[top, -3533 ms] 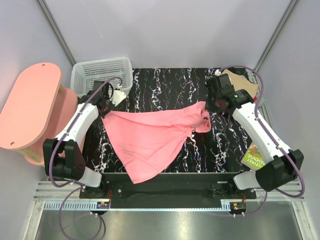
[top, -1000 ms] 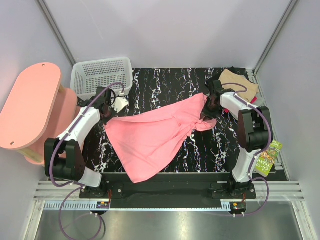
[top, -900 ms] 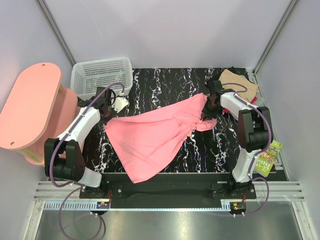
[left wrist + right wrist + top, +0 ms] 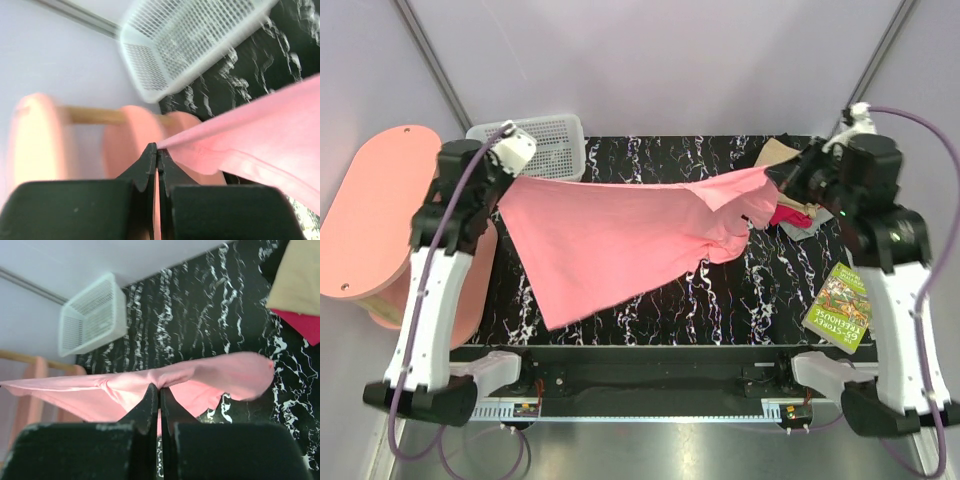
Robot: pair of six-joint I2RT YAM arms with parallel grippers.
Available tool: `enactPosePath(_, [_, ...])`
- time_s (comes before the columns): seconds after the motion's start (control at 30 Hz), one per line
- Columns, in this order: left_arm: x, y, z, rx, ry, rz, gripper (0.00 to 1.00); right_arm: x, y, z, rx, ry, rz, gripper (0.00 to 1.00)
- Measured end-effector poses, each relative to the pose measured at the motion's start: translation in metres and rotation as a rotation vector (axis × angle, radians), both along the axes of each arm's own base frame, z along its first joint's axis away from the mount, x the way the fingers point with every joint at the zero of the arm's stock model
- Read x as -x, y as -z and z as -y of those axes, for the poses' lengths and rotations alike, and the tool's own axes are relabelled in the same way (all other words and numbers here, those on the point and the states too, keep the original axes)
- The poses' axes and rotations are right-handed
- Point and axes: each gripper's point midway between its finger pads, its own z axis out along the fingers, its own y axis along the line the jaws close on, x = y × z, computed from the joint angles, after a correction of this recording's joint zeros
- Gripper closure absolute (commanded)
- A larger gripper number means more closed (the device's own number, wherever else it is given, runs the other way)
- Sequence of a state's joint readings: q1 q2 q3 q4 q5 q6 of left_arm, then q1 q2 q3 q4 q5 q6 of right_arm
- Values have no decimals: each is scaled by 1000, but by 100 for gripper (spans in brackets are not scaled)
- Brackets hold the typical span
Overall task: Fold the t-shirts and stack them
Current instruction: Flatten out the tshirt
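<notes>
A bright pink t-shirt (image 4: 620, 240) hangs stretched between both arms above the black marbled table (image 4: 650, 160), its lower edge drooping toward the front left. My left gripper (image 4: 505, 182) is shut on its left corner; in the left wrist view the jaws (image 4: 157, 148) pinch the pink t-shirt's (image 4: 260, 130) tip. My right gripper (image 4: 770, 180) is shut on the shirt's right end, and the right wrist view shows the pink t-shirt (image 4: 200, 377) bunched at the closed tips (image 4: 160, 388). Folded tan (image 4: 778, 152), red (image 4: 790, 214) and grey (image 4: 807, 230) shirts lie stacked at the back right.
A white mesh basket (image 4: 535, 135) stands at the back left corner. A pink oval-topped stool (image 4: 370, 220) is beside the table's left edge. A green book (image 4: 842, 305) lies at the right front. Grey walls enclose the table on three sides.
Both arms have risen and spread apart, lifting the pink shirt off the table and pulling it taut. The right gripper has closed on the shirt's right end.
</notes>
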State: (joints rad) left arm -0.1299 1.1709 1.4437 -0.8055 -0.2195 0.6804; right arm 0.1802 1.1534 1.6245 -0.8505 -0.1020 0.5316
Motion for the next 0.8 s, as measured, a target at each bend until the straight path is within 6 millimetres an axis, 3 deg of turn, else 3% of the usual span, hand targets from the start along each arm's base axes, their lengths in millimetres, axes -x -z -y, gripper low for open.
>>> enactPosePath(0.23, [78,-129,-10,87,-24,325,100,99,-95,10,-33,-59,263,100])
enactPosePath(0.33, [116,-162,-14,115,-24,433,100,142,-127,12,-55,-95,379,100])
enactPosePath(0.53, [189,-192,-18,183,-9,548,100,232,-184,18,-89,-152,621,100])
enactPosePath(0.73, [230,-219,-19,224,7,630,100,312,-230,27,-109,-186,843,100])
enactPosePath(0.8, [236,-222,-20,228,9,646,100,329,-240,31,-111,-179,897,100])
